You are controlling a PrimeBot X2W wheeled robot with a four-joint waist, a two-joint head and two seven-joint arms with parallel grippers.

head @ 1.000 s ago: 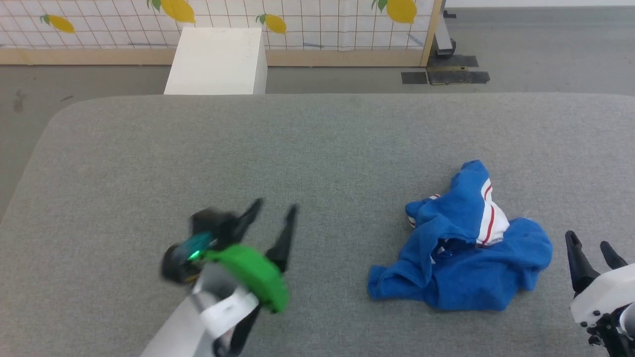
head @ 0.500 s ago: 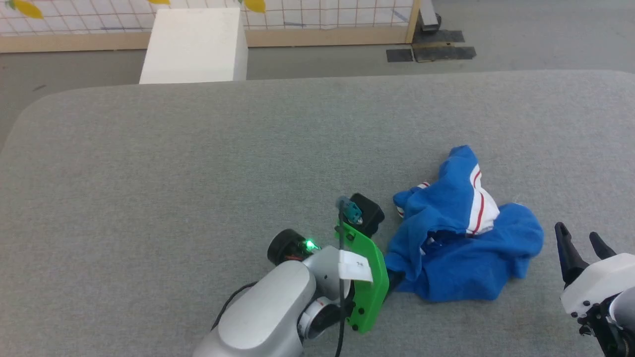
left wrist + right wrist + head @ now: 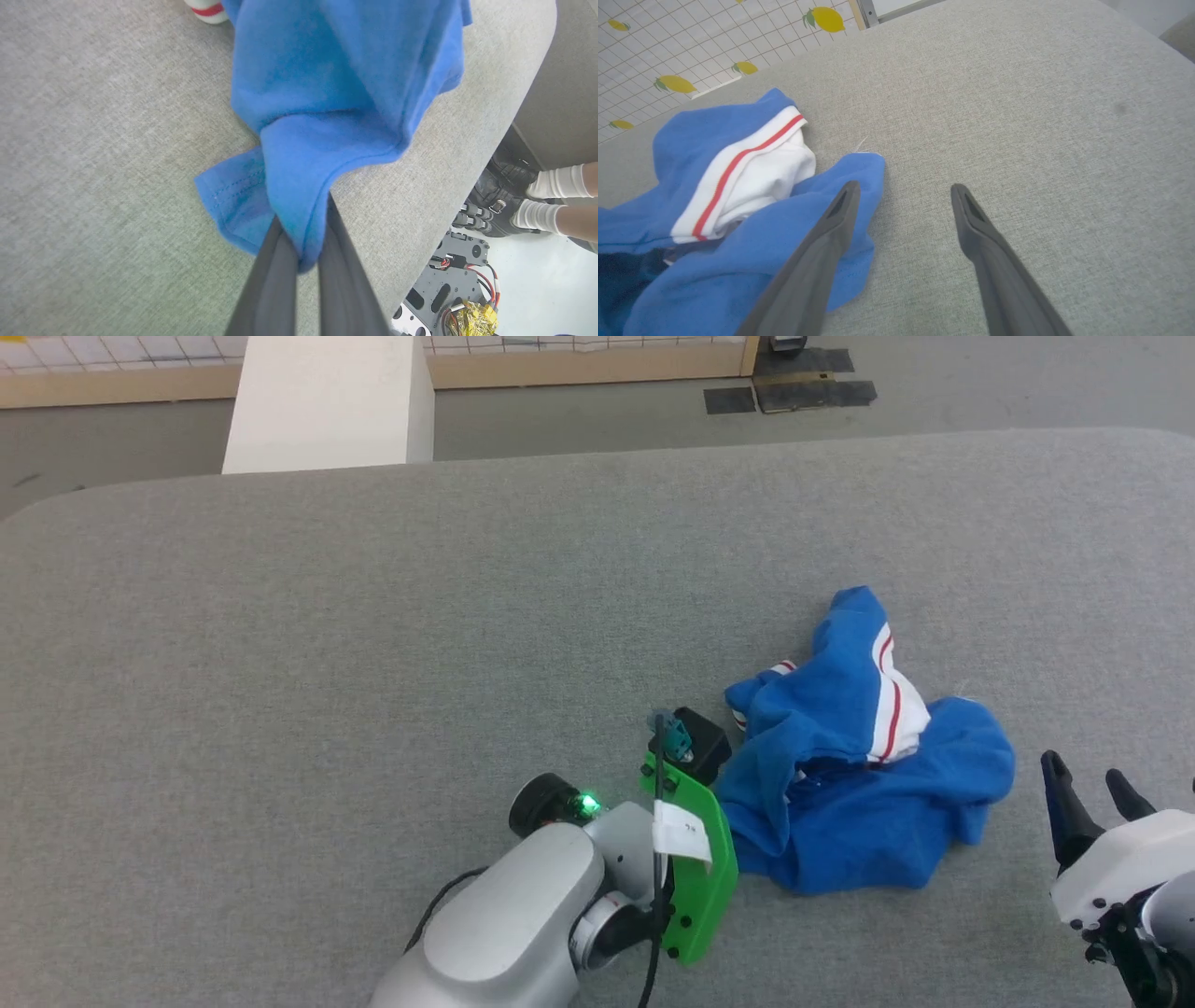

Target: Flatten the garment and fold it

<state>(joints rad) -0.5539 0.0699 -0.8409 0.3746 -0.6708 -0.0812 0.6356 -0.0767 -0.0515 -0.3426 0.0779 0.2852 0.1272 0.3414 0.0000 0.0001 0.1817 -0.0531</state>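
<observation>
The garment [image 3: 859, 803], a blue shirt with a white, red-striped sleeve band [image 3: 887, 705], lies crumpled on the right half of the grey table [image 3: 373, 616]. My left arm, with its green bracket [image 3: 695, 877], reaches the heap's near-left edge. In the left wrist view my left gripper [image 3: 303, 219] is shut on a fold of the blue garment [image 3: 336, 70] beside a hemmed corner [image 3: 233, 200]. My right gripper [image 3: 1081, 770] stands open just right of the heap, its left finger [image 3: 831, 233] short of the garment [image 3: 714, 224], gripping nothing.
A white box [image 3: 327, 401] stands on the floor beyond the table's far edge. The table's near edge [image 3: 467, 186] runs close to the held fold. Past it are a person's black shoes and white socks [image 3: 556, 186] and my base's electronics [image 3: 448, 261].
The head camera has tilted down. My left arm swung right from the table's middle to the garment's near-left edge and its gripper shut on the fabric. The right gripper stayed put.
</observation>
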